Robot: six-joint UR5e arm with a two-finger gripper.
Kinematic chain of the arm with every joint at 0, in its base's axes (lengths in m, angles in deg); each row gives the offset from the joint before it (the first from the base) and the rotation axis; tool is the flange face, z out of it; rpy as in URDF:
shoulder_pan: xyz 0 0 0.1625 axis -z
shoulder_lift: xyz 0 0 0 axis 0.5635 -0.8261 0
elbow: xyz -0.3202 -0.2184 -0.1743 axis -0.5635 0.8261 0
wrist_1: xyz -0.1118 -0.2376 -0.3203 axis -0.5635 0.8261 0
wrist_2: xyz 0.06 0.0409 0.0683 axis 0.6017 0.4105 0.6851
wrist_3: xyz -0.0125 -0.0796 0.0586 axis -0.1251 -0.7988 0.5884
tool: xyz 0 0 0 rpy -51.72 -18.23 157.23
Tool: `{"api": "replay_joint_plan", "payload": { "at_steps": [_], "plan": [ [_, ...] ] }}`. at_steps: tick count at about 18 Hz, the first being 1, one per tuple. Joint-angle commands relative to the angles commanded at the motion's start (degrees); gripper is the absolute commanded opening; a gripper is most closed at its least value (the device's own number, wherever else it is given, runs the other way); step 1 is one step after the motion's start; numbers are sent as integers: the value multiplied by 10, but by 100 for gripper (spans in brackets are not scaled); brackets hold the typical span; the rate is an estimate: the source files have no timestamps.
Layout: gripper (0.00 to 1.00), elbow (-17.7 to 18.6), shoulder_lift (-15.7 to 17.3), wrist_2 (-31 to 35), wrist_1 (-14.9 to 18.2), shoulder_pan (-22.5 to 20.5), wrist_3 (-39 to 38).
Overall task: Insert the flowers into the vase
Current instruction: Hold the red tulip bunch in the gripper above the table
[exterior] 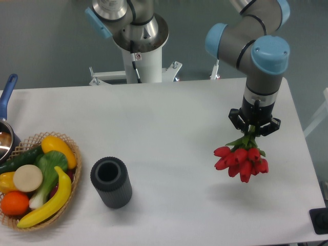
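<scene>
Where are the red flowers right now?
The flowers hang from the gripper on the table's right side, far right of the vase.

Robot arm (253, 48): silver-grey tubular links joined by rounded grey joints with light-blue end caps. A white cylindrical base column (145, 64) carries a thin black cable and bolted white feet. The wrist ends in a black gripper (253, 129) with angular housing.

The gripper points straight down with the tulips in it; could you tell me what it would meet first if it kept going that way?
The gripper holds the tulip bunch by its stems, buds hanging down, so the buds would likely meet the bare white table first. The vase stands well off to the side, outside that line. Height above the table is unclear.
</scene>
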Motion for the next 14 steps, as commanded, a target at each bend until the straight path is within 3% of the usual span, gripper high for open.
{"api": "replay_joint_plan", "payload": {
  "at_steps": [6,9,14],
  "plan": [
    [0,-3,2,-12,-4,-1,-5],
    [0,-19,4,-55,-8,0,-29],
    [0,-31,21,-238,-38,5,-75]
  ]
}}
